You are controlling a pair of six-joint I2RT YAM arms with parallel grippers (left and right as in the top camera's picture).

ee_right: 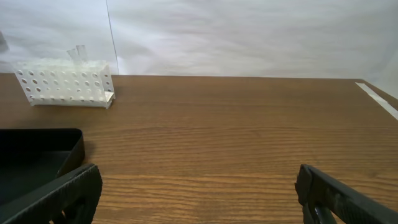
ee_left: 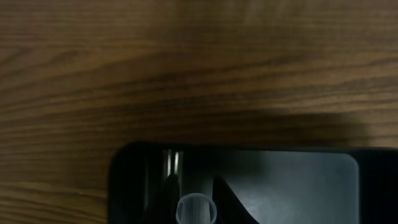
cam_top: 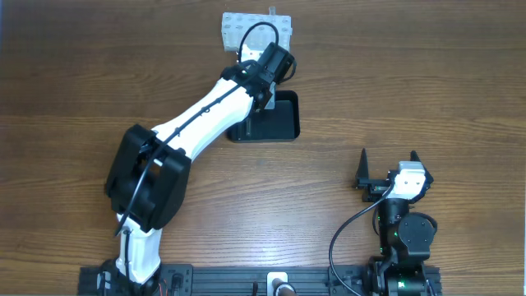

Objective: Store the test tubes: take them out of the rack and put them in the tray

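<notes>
A white perforated rack (cam_top: pixel 256 31) stands at the far side of the table, with a clear tube (cam_top: pixel 271 11) sticking up from it. The rack (ee_right: pixel 65 84) and that tube (ee_right: pixel 77 53) also appear in the right wrist view. The black tray (cam_top: pixel 283 119) lies just in front of the rack. My left gripper (cam_top: pixel 261 90) hangs over the tray's far-left part, shut on a clear test tube (ee_left: pixel 196 210) whose open rim shows between the fingers above the tray (ee_left: pixel 298 180). My right gripper (cam_top: pixel 388 161) stays low near its base, open and holding nothing.
Bare wooden tabletop (cam_top: pixel 394 74) surrounds the tray and rack. In the right wrist view the tray's corner (ee_right: pixel 37 152) lies ahead of the open right gripper (ee_right: pixel 199 180), with a white wall behind the table.
</notes>
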